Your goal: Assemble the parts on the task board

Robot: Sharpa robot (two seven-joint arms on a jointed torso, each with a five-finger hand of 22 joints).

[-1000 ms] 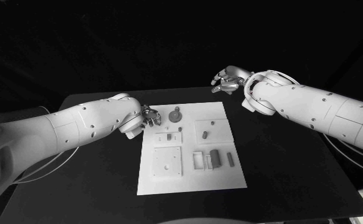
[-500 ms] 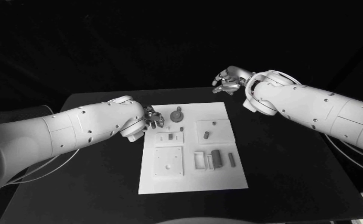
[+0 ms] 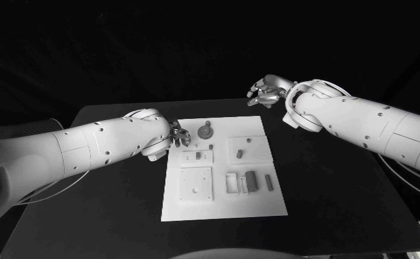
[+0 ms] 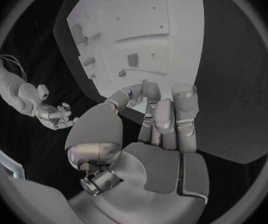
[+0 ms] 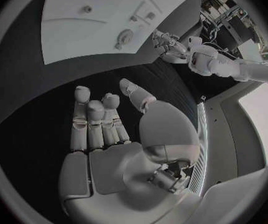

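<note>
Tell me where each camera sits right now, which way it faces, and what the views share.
Head view: on the robot's head, looking down at the task board on the black table; both white arms enter, left hand at the board's far left edge, right hand raised beyond its far right corner.
Left wrist view: behind the left hand, facing the task board; the right hand shows too.
Right wrist view: behind the right hand, facing the board; the left hand shows too.
Shared: all three see the board and both hands.
</note>
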